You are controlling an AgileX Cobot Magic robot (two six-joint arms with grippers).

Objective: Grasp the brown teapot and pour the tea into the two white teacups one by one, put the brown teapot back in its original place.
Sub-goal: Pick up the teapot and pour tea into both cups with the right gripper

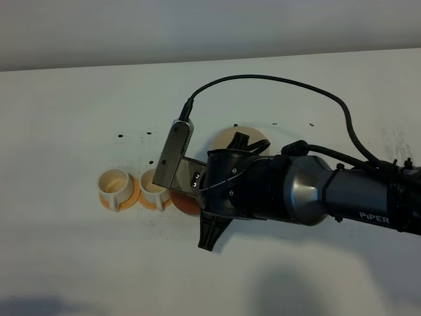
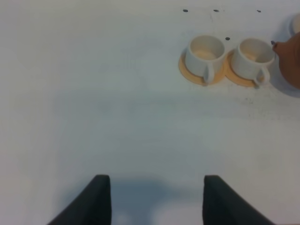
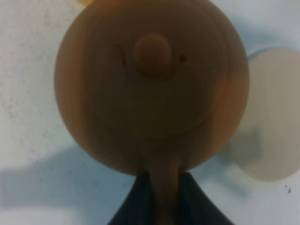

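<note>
Teapot (image 3: pixel 150 89) is clamped by its handle (image 3: pixel 163 185) in the right gripper (image 3: pixel 161 197), whose jaws are closed on the loop from both sides. Gripping at the handle leaves the body free to tip with the wrist and keeps the jaws away from the spout (image 2: pixel 274 44). The lid knob (image 3: pixel 152 52) faces straight up at the wrist camera, so the pot is judged level and not pouring. Whether its base touches the table cannot be told.

Toward the front of the table, the left gripper (image 2: pixel 157 201) hangs released with nothing between its jaws. It is well apart from the crockery, judged parked to leave the working zone free.

Next in depth, the first cup (image 2: pixel 253 55) and second cup (image 2: pixel 205 50) stand side by side, each on an orange saucer (image 2: pixel 188 74). Their handles are turned to the front. The teapot is just beside the first cup with the spout toward its rim, judged the approach to the first pour. No tea can be made out in either cup.

Beyond, the round beige coaster (image 3: pixel 274 117) lies bare beside the pot. It marks the return position.

The table (image 1: pixel 66 99) is white and matt, with small dark specks (image 1: pixel 120 136). At its far edge it meets a plain pale wall (image 1: pixel 197 26)
</note>
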